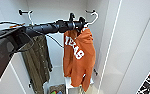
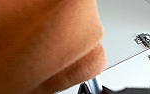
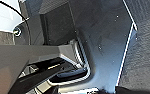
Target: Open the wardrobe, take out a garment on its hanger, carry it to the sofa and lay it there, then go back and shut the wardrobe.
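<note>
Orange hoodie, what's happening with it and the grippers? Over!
Left gripper up at the white hanger. Orange hoodie hanging inside the open wardrobe. Green jacket beside it, apart.

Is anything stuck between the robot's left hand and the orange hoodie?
Nothing visible. The left gripper is already up at the hoodie's collar beside the white hanger. The green jacket hangs apart.

Inside the wardrobe, the garment hangs on its hanger to the right — a jacket hangs left of it; the left gripper sits at the garment's top.
</note>
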